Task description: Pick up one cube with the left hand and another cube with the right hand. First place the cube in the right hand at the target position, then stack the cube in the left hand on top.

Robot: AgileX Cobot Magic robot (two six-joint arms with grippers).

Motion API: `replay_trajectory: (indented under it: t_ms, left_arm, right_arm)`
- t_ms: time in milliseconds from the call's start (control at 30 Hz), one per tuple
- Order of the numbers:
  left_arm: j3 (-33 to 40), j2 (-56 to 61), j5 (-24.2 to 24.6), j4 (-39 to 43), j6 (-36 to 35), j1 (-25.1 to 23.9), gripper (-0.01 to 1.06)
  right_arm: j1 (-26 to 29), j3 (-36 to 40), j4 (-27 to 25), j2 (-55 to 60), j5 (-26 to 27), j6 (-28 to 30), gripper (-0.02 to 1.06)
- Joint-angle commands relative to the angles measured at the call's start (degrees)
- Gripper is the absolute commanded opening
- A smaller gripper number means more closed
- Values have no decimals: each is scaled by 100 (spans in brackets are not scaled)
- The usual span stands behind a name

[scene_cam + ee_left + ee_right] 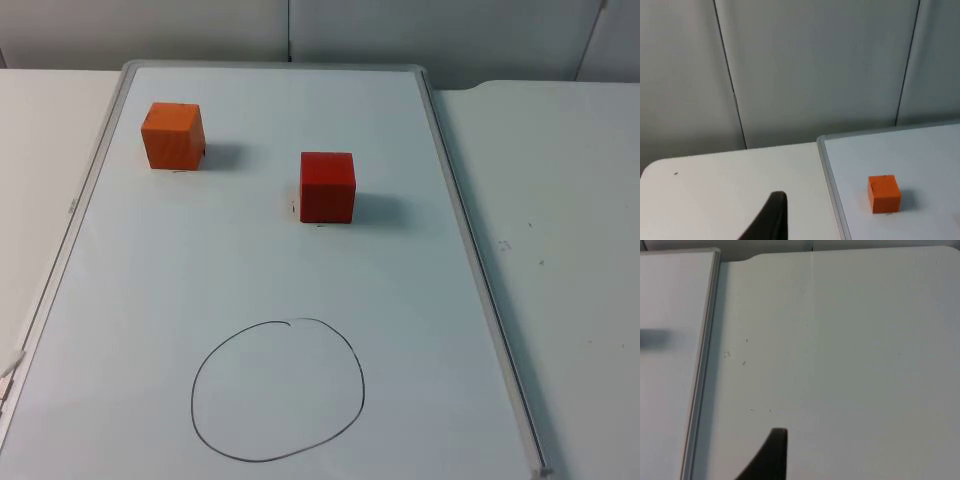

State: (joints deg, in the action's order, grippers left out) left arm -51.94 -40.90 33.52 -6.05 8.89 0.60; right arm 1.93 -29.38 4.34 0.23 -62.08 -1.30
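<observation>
Both grippers hang off to the sides of the whiteboard (455, 260), and you cannot tell how far either is open: each wrist view gives you one black fingertip and nothing held against it. The left gripper (771, 220) is over bare table (715, 190) just outside the board's left frame, looking toward the grey wall (815, 65). The right gripper (771, 457) is over bare table on the other side of the board.

Work from near to far. Closest to you is the drawn circle (278, 390), the target; nothing is in it yet. Beyond it, near the board's middle, sits the red cube (327, 186). Farthest, close to the left frame, is the orange cube (172, 135), which the left wrist view also catches (884, 193).

Nothing has been picked up, so the step in hand looks like the reach. Take the orange cube with the left and the red with the right; that keeps the arms from crossing. The cubes are well apart, so both arms can likely descend together.

Bring each gripper over its cube before lowering. Square the fingers to two opposite flat faces, since both cubes sit slightly turned. Open wider than the cube, come low enough to grip mid-height, then close and lift straight up.
</observation>
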Motion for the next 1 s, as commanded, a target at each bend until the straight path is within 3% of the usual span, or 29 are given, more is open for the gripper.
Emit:
replay_trajectory:
  t_ms: [0,333,433,600,967]
  left_arm:
    - [-335,-429,-286,-156,240,37,105]
    - [-1696,-2516,-496,-260,501,50,105]
    - [-2094,-3161,-343,-356,530,75,105]
    - [-2705,-4335,-243,-605,642,535,105]
    - [-3231,-6106,-371,-592,158,930,105]
  right_arm:
    - [34,27,-14,-23,47,22,105]
    - [34,27,-14,-23,47,22,105]
    - [34,27,-14,-23,47,22,105]
    - [34,27,-14,-23,47,22,105]
    - [34,27,-14,-23,47,22,105]
